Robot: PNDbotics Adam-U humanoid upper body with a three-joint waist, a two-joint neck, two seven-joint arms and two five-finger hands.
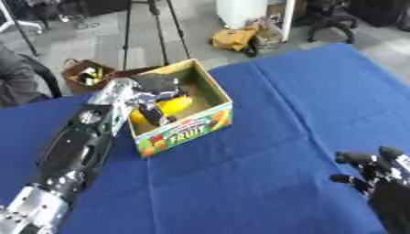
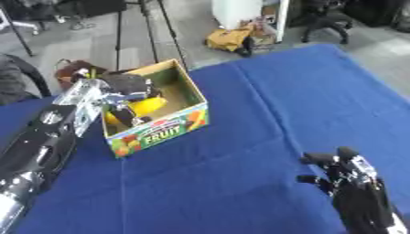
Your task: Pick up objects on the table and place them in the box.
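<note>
A cardboard box [image 1: 210,119] printed FRUIT, green inside, stands on the blue table toward the back left. My left hand [image 1: 152,93] reaches over its near-left wall into the box, with the fingers curled round a yellow object [image 1: 176,104] that sits low inside. The hand hides part of that object. My right hand [image 2: 340,171] rests at the lower right of the table, fingers relaxed and pointing left, holding nothing.
The blue cloth [image 1: 288,100] covers the table, with bare room to the right of the box. Beyond the far edge are a brown basket [image 1: 84,73] on the floor, tripod legs [image 1: 128,32] and a yellow bag [image 1: 234,39].
</note>
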